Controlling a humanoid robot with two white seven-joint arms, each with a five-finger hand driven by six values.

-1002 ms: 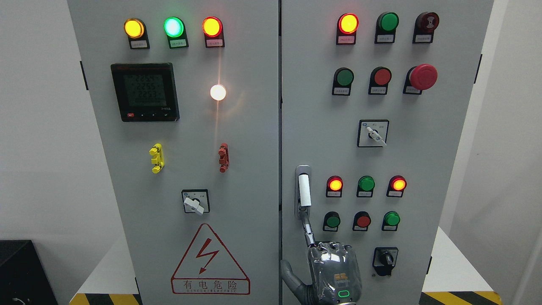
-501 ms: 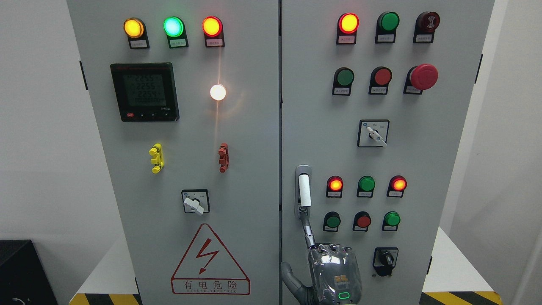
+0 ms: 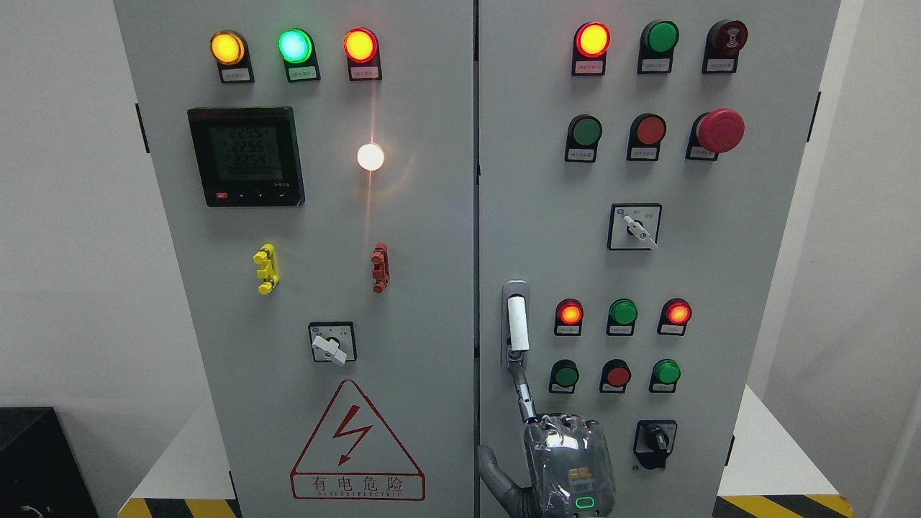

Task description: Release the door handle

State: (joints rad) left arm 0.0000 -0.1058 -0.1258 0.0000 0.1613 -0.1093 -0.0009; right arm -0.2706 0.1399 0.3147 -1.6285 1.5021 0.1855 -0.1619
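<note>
The door handle (image 3: 516,324) is a white vertical bar in a grey recessed plate at the left edge of the cabinet's right door (image 3: 719,288). My right hand (image 3: 567,464) is just below it, coming up from the bottom edge with its silver back facing me. Its index finger (image 3: 524,396) points straight up and its tip touches the handle's lower end. The thumb (image 3: 493,467) is spread out to the left. The hand grips nothing. The left hand is out of view.
Lit indicator lamps and push buttons (image 3: 622,313) sit right of the handle, with a black rotary switch (image 3: 655,439) close to the hand. A red emergency stop (image 3: 718,130) is higher up. The left door (image 3: 324,288) carries a meter (image 3: 246,156) and a warning triangle (image 3: 356,442).
</note>
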